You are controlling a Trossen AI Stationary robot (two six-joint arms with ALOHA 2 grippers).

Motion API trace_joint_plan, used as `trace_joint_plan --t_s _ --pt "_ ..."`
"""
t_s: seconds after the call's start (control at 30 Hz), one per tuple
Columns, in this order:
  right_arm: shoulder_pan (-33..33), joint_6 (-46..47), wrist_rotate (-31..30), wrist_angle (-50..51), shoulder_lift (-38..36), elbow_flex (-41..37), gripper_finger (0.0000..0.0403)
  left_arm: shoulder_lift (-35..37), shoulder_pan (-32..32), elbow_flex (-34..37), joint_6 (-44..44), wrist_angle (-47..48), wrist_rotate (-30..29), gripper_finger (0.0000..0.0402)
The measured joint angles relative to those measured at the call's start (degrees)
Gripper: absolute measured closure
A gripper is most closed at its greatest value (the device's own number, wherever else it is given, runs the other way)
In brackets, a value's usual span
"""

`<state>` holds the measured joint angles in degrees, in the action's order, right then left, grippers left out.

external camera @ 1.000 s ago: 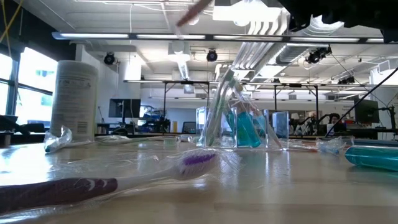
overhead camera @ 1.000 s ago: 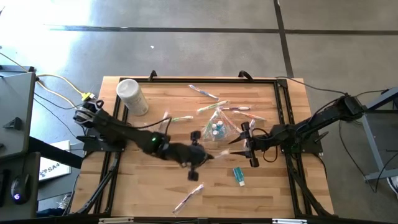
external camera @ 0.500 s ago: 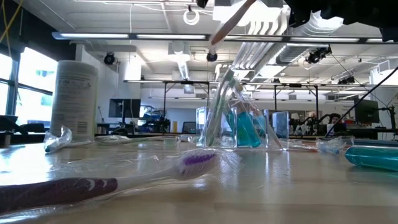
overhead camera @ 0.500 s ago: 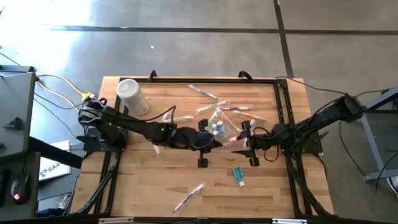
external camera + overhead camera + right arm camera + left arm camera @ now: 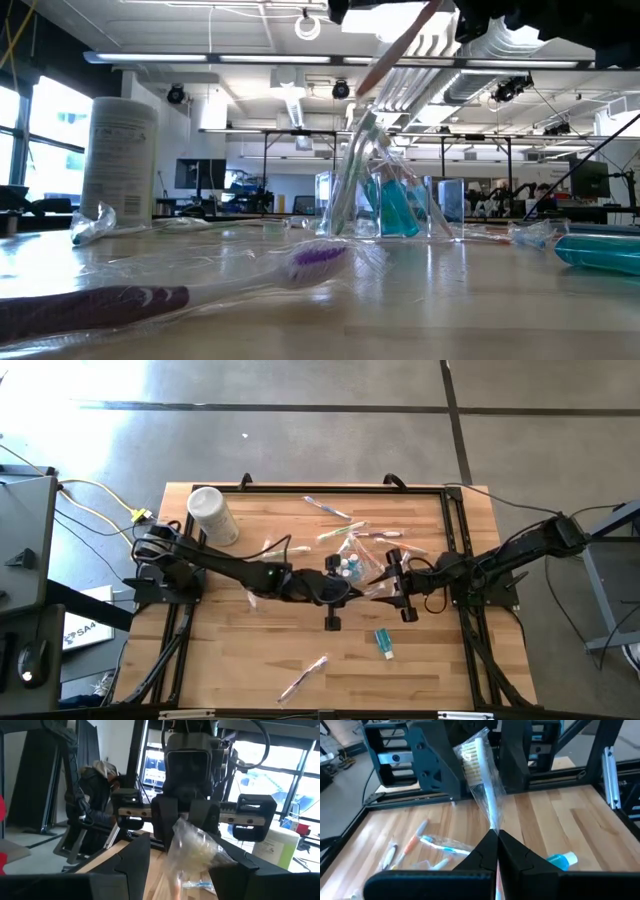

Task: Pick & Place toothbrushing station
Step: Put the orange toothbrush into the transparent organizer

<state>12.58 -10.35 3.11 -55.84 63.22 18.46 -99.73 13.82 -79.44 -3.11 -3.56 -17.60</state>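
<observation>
The toothbrushing station (image 5: 350,567) is a clear holder with teal things inside, standing mid-table (image 5: 385,195). Just near of it, my left gripper (image 5: 345,592) (image 5: 496,836) hangs above the table, shut on a plastic-wrapped toothbrush (image 5: 480,780). The brush's bristle head (image 5: 195,847) reaches between the fingers of my right gripper (image 5: 392,585) (image 5: 187,852). That gripper faces the left one, is open, and I see no contact with the brush. My left gripper pinches the wrapped toothbrush's shaft (image 5: 492,822) between its two fingers, some way behind the head. The fingers come about level from the table's left. The head (image 5: 472,760) sticks out beyond the fingertips, clear of the table. The handle (image 5: 395,50) slants down behind them.
A white tub (image 5: 212,515) stands at the far left. Several wrapped toothbrushes (image 5: 330,510) lie around the station. A teal tube (image 5: 384,643) lies right of centre and a purple toothbrush (image 5: 303,678) near the front edge. The near left of the table is bare wood.
My left gripper has carried the wrapped toothbrush toward the table's right and far side, up to the right gripper. In the low view the handle has shifted right. The right gripper has stayed about where it was.
</observation>
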Motion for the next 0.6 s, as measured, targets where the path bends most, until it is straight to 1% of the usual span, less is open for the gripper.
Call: trace_joint_plan --t_s 0.23,0.33,0.43,0.6 --pt "0.0 0.0 0.1 0.8 0.0 0.0 0.0233 -0.1 0.0 0.0 -1.3 -0.5 -0.1 0.0401" --pt "0.0 0.0 -0.1 1.6 0.0 0.0 0.0249 -0.1 0.0 0.0 -1.6 -0.9 -0.2 0.0402" --pt "0.0 -0.3 0.0 1.7 0.0 0.0 0.0284 -0.1 0.0 0.0 -1.6 -1.0 -0.1 0.0402" --pt "0.0 -2.2 0.3 1.8 0.0 0.0 0.0375 -0.1 0.0 0.0 -1.6 -1.0 -0.3 0.0402"
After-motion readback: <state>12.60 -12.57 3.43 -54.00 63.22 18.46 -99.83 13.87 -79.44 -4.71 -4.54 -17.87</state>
